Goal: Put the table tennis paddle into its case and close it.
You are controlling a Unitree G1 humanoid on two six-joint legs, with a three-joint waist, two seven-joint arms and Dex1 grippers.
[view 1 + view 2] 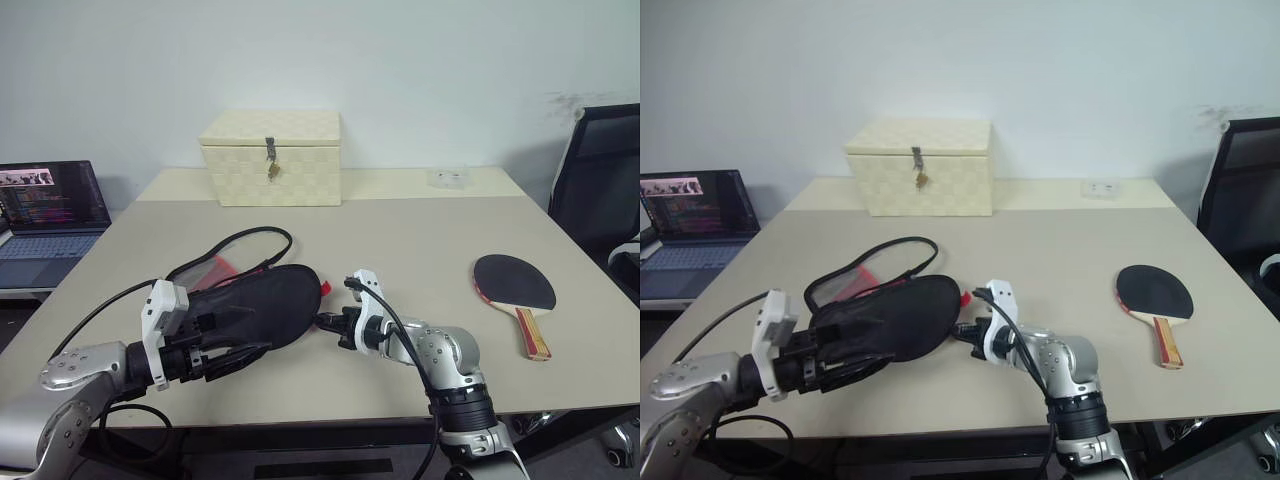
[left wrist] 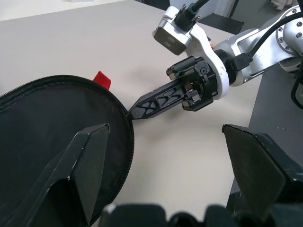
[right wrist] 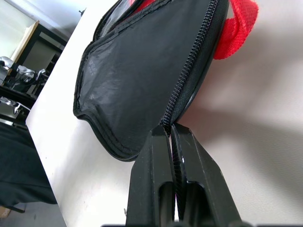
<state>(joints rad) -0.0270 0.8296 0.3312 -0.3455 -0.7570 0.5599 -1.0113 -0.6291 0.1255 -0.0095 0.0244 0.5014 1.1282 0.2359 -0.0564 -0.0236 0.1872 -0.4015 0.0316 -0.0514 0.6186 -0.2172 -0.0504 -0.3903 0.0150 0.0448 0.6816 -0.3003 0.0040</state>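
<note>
black case with red tab, black-faced red-edged paddle, cream woven box

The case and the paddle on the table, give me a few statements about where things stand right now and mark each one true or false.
1. The table tennis paddle is inside the case. False: it lies bare on the table, off to the right of the case.
2. The right gripper is pinched on the case's zipper edge. True.
3. The left gripper is clamped shut. False: its fingers stand wide apart.
4. The cream box sits behind the case, lid down. True.
</note>
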